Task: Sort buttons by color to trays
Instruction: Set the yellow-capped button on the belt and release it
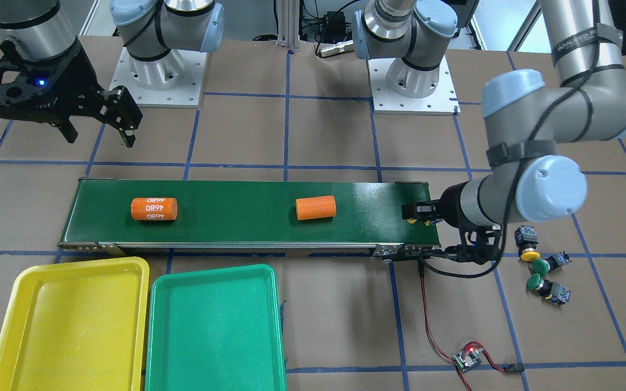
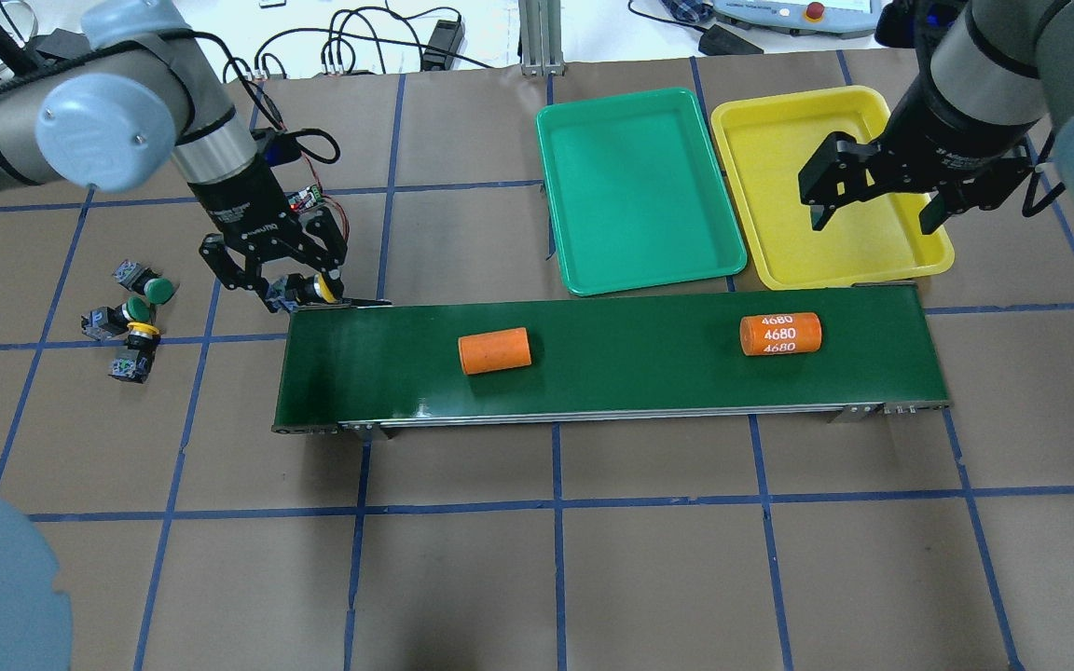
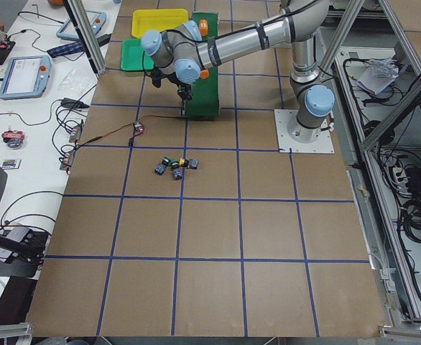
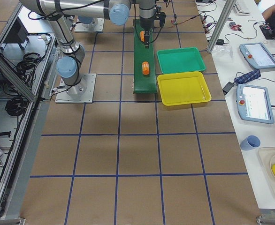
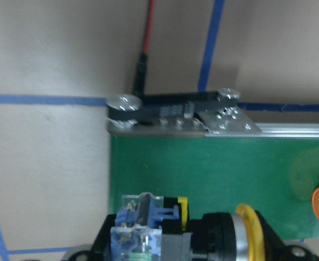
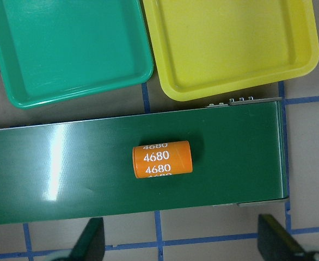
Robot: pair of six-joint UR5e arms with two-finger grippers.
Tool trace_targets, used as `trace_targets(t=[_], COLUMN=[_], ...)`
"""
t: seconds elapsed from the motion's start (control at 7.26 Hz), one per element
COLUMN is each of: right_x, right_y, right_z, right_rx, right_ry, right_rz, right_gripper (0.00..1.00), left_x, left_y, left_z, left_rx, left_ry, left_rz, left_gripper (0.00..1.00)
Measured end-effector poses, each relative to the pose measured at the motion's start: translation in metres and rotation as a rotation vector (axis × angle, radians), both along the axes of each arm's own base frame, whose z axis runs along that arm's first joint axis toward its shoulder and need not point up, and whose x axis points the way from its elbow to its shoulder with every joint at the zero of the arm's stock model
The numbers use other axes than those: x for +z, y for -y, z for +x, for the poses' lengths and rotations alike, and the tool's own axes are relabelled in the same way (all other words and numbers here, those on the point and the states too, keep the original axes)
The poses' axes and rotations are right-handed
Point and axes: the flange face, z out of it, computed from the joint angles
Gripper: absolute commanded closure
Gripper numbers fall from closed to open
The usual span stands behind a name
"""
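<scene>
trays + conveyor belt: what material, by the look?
The green tray and yellow tray: likely moulded plastic, with uniform colour, rounded corners and a soft semi-gloss sheen. The belt: probably PVC or a rubber-like sheet, dark green, smooth and glossy; it shows bright light reflections. The exact polymer cannot be told.

One yellow tray (image 1: 68, 320), one green tray (image 1: 212, 326); belt (image 1: 237, 217) dark green; cylinders (image 1: 315, 208) orange (one lettered white); table (image 1: 329, 136) brown, gridded blue.

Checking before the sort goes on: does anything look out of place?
Two orange cylinders lie on the belt, and they are not buttons. Three buttons lie tipped over in a cluster off the belt's end, near the left gripper, which holds a yellow button.
</scene>
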Motion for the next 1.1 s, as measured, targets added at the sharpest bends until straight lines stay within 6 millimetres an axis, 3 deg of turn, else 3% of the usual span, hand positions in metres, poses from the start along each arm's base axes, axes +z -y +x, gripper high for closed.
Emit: trace_targets(t=[0.14,0.28,0.41,0.55,0.83,1.1], right_x=[0.001,-0.003,-0.003,0.003,0.004,0.002], right_y=[-0.004,-0.004,-0.006,-0.013,-0.015,-0.016], right_z=[0.002,0.002,-0.002,-0.004,-0.008,-0.008], right_rx=[0.003,0.005,0.002,0.002,-0.004,-0.017], right_ry=[0.010,0.036,0.049,0.043,0.038,0.045], right_rz=[0.001,0.013,0.028,0.035,0.047,0.052], right_gripper=[0.00,0.00,0.00,0.00,0.00,0.00], left_x=[-0.010,-0.021,-0.035,-0.048,-0.051,-0.014], left_y=[-0.016,-0.028,-0.038,-0.043,-0.040,-0.039], left_z=[-0.030,-0.047,-0.054,-0.054,-0.053,-0.047], left_rx=[-0.027,-0.048,-0.060,-0.060,-0.043,0.005], left_ry=[0.013,0.032,0.068,0.103,0.121,0.112], left_rz=[-0.046,-0.075,-0.084,-0.102,-0.150,-0.193], left_gripper=[1.00,0.67,0.23,0.00,0.00,0.00])
